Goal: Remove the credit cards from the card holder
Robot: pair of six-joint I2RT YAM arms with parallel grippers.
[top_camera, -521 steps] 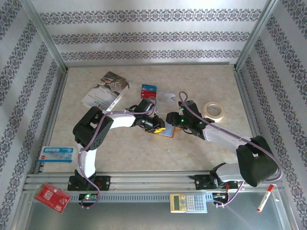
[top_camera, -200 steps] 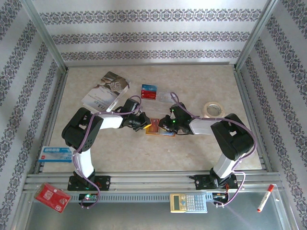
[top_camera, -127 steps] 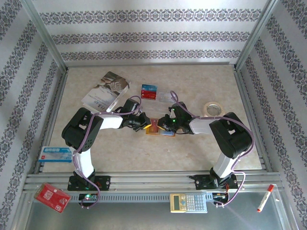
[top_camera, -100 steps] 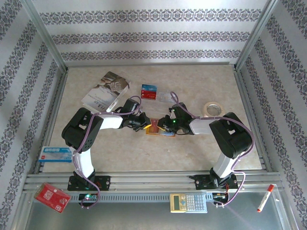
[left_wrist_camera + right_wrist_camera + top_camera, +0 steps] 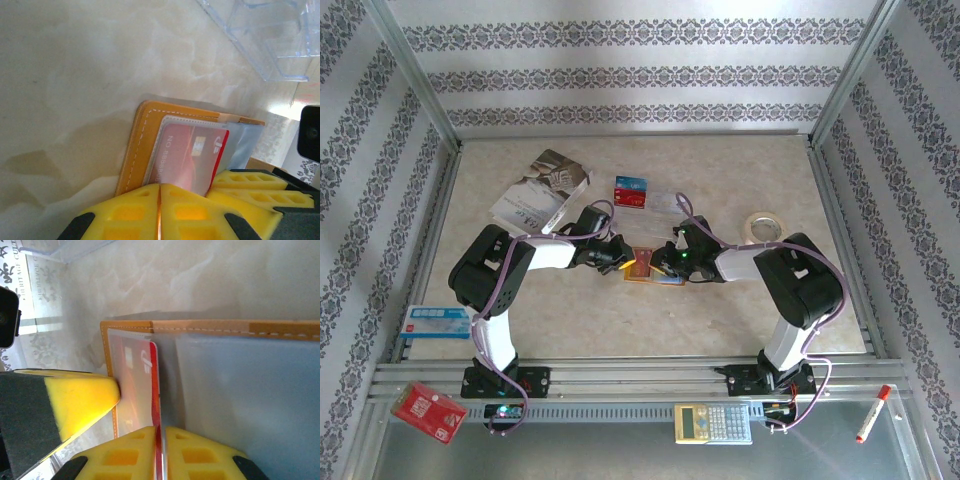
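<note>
Big pale counter [image 5: 620, 320] under everything. At its far left, a white booklet [image 5: 538, 190]. By the left rail, a long white-and-blue box [image 5: 438, 320]. Down on the front metal ledge, a grey-and-yellow calculator [image 5: 713, 423] and a red packet [image 5: 430, 412]. Off to the right, a roll of tape [image 5: 766, 228].

Right in the middle of the counter, lying flat and open, the orange card holder [image 5: 136, 150] with its grey see-through pockets. In one pocket, a red card [image 5: 187, 160]. Farther back, loose cards [image 5: 631, 190] in blue and red, near a clear plastic tray [image 5: 270, 35].

Left claw [image 5: 159, 210] clenched tight on the left edge of the card holder. Right claw [image 5: 161, 450] squeezed onto the thin edge of the red card, yellow fingers almost touching. Both claws close together, facing each other across the card holder.
</note>
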